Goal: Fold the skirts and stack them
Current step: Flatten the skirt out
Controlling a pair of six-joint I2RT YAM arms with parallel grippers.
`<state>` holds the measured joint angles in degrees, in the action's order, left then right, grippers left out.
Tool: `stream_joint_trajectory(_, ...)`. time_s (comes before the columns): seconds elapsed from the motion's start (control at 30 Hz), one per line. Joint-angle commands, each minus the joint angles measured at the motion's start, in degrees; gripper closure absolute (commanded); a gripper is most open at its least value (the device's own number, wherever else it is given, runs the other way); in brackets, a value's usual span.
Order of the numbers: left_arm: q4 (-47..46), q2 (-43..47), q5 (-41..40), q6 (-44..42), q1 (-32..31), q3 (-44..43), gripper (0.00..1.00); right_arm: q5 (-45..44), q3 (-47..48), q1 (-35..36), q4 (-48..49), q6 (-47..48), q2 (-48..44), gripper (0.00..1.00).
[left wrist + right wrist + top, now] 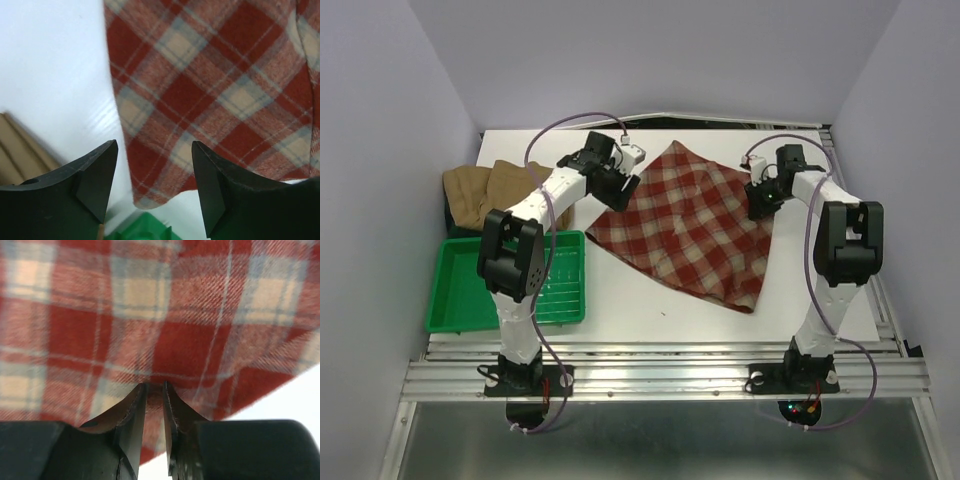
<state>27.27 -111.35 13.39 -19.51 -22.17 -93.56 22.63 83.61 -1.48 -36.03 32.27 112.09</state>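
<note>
The red-and-cream plaid skirt (690, 225) lies spread flat across the middle of the white table, a corner pointing toward the green tray. My left gripper (618, 185) hovers over its left edge, open and empty; in the left wrist view the plaid cloth (210, 90) lies beyond the gripper (155, 172), with its corner between the fingertips. My right gripper (760, 200) is at the skirt's right edge, slightly open and not yet holding the plaid cloth (150, 330); its wrist view shows cloth just beyond its fingertips. The tan-brown skirts (485, 190) lie piled at the far left.
The green ribbed tray (470, 300) sits at the near left beside the left arm's base; its corner shows in the left wrist view (145, 227). The table's right edge (865, 290) runs close behind the right arm. Purple walls enclose the back and sides.
</note>
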Motion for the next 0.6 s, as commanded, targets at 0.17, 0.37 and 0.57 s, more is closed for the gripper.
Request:
stream_joint_trajectory(0.17, -1.96, -3.51, -1.6, 4.57, -0.15, 5.85, 0.29, -6.63, -8.79, -0.37, 4.92, 3.48, 0.33, 0.73)
stream_joint_trajectory(0.37, -0.81, -11.59, -7.23, 3.43, 0.46, -3.44, 0.3, -8.57, -22.16, 0.24, -1.31, 12.1, -8.02, 0.71)
stream_joint_trajectory(0.57, 4.45, -26.88, -8.73, 0.88, 0.73, -23.83, 0.3, -3.66, -30.61, 9.19, -15.27, 17.56, -20.41, 0.62)
